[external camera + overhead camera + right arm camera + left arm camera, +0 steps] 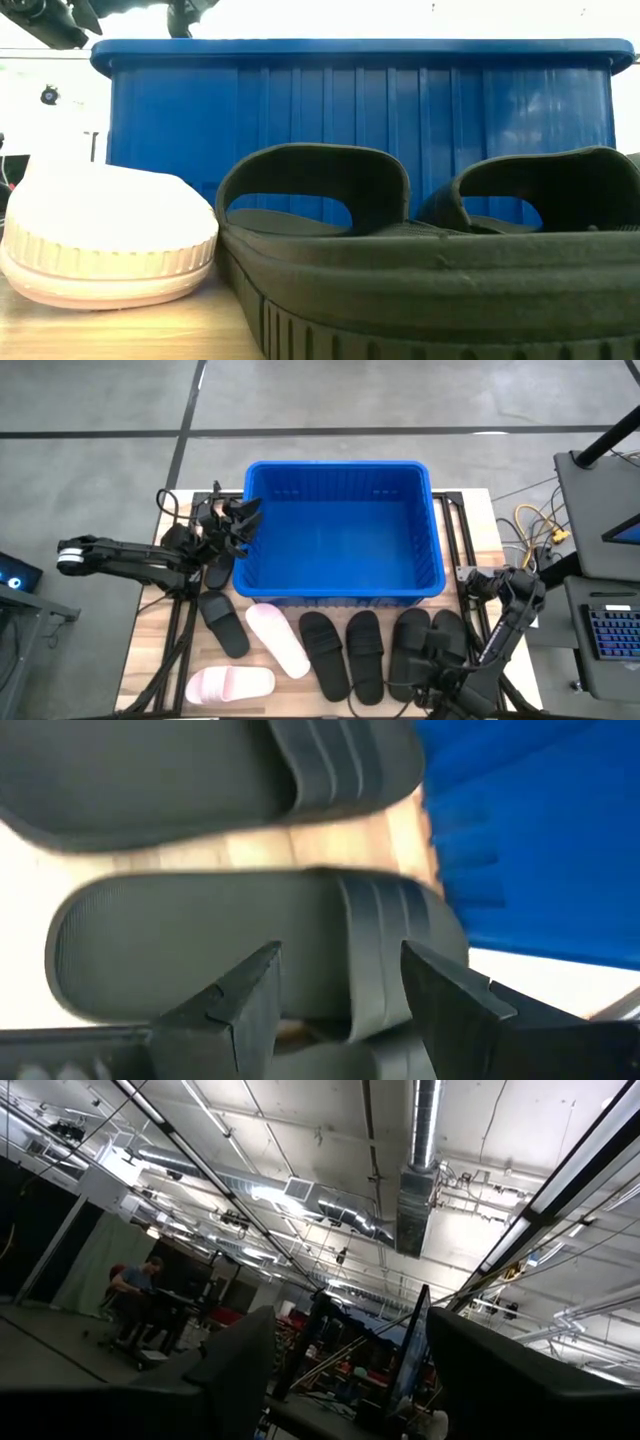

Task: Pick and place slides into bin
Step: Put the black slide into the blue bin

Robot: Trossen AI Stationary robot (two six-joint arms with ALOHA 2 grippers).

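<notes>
While visible overhead, right end effector [335,982] agape.

A light wooden desk [160,650] carries a blue bin [342,532]. In front of it lie five black slides [340,652] and two pink slides [276,640].

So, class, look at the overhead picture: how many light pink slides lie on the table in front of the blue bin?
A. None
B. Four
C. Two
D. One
C: one pink slide lies angled just in front of the bin, and a second pink slide lies crosswise nearer the table's front edge; the rest of the row is black.
</notes>
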